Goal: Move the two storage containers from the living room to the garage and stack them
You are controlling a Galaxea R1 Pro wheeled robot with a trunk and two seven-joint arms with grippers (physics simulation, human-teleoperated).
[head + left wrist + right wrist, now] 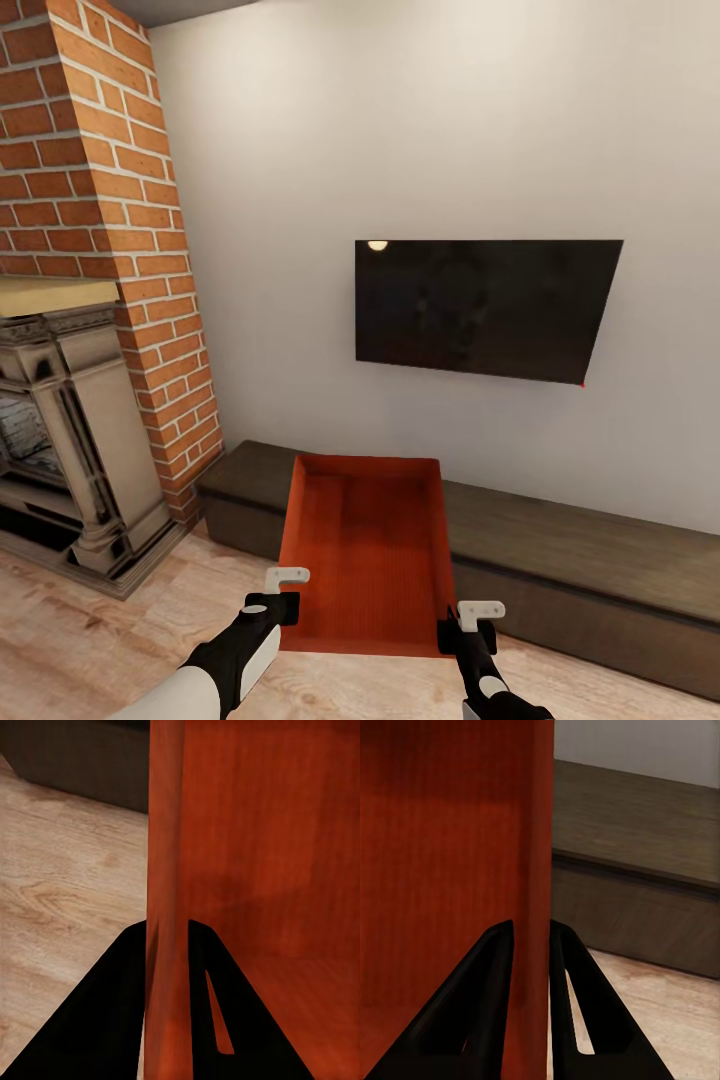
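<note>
From the head view, one orange-red storage container (365, 550) is held out in front of the robot, open top up, its far end reaching over the front edge of the long dark-brown counter (590, 560) that runs along the white wall (400, 130). The left gripper (283, 602) grips the container's left wall near the near corner, and the right gripper (465, 628) grips the right wall near the opposite near corner, so the bin hangs between the two arms. A black wall screen (485, 305) hangs above the counter, a red-brick fireplace (100, 200) with a pale carved surround stands at the left, and light wood plank floor (90, 640) spreads below.

In the left wrist view, the left gripper (166, 967) has its two dark fingers (105, 1020) on either side of the thin orange-red wall of the container (270, 855), clamped onto it; the bin's inside lies on one side of the wall, the plank floor (60, 885) and the dark counter (75, 757) on the other.

In the right wrist view, the right gripper (531, 967) likewise pinches the container's wall (450, 855) between its fingers (480, 1012), closed on it, with the counter (637, 855) and floor (660, 1020) beyond the outer face.
</note>
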